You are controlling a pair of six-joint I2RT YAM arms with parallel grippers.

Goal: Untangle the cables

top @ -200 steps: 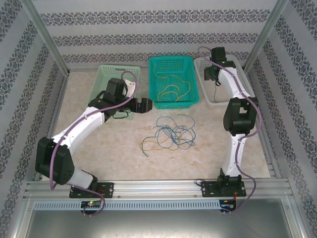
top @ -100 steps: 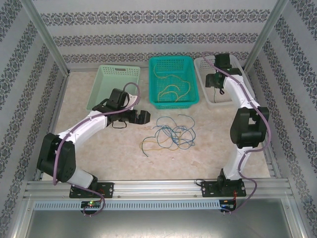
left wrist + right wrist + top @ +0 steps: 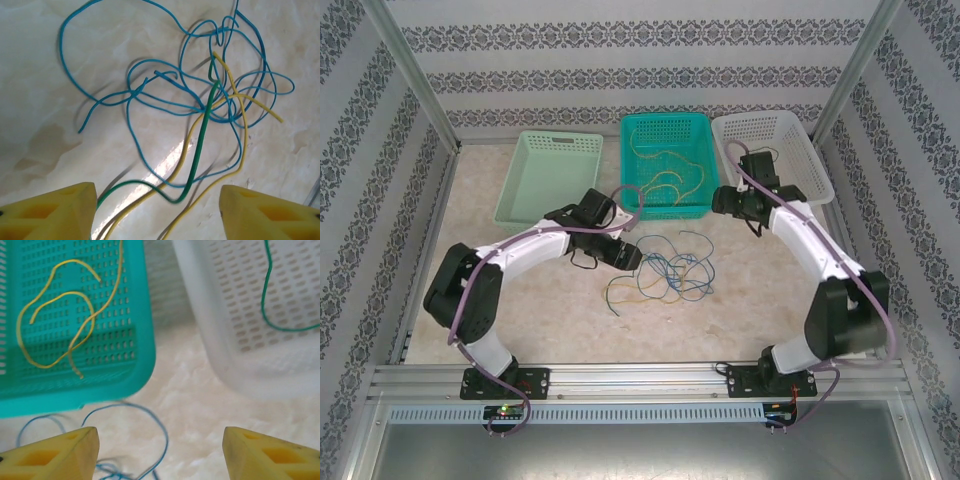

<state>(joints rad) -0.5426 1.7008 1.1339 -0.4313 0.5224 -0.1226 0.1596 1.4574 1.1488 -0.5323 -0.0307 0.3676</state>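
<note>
My left tool (image 3: pixel 625 256) is nearest the job. Its jaws stand apart over the worktop (image 3: pixel 550 315) and grip nothing. In its wrist view (image 3: pixel 157 189) a green cable (image 3: pixel 197 150) and a yellow cable (image 3: pixel 175 172) run out from between the fingers, straight ahead into the knot. The tangled cables (image 3: pixel 665 270) lie just right of this tool, mid-worktop. They are mostly blue cable (image 3: pixel 150 100) looped over itself, with the green and yellow crossing through.

The green one's long axis runs along my line of reach, so I judge it the strand to close on and draw out, and the left arm is the better placed for it.

My right tool (image 3: pixel 725 200) is beyond the tangle's far right edge, jaws also parted and empty (image 3: pixel 160 432), over the gap between the teal basket (image 3: pixel 675 212) and the white basket (image 3: pixel 770 120). Yellow cables (image 3: pixel 60 330) already lie in the teal basket, and a green strand (image 3: pixel 267 295) lies in the white one.
</note>
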